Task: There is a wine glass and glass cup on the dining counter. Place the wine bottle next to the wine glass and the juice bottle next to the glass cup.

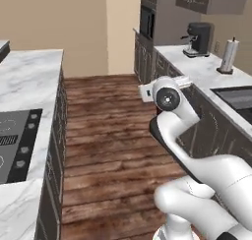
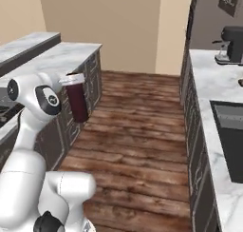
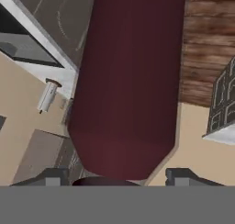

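My gripper (image 3: 117,178) is shut on the juice bottle (image 3: 128,81), a dark maroon bottle whose body runs up the middle of the hand view between the two fingertips (image 3: 51,176). From the right base view the juice bottle (image 2: 78,100) hangs upright, held beside my arm above the wooden floor and close to the island's dark cabinets. A raised marble top with a dark front, the dining counter (image 2: 28,42), shows at the upper left. The wine glass, glass cup and wine bottle are out of view.
A marble island with a black cooktop (image 1: 15,140) runs along the left. On the right, a marble counter (image 1: 197,69) carries a coffee machine (image 1: 198,39), a paper towel holder (image 1: 228,56) and a dark sink (image 1: 236,96). A wooden floor aisle (image 1: 108,135) lies between them.
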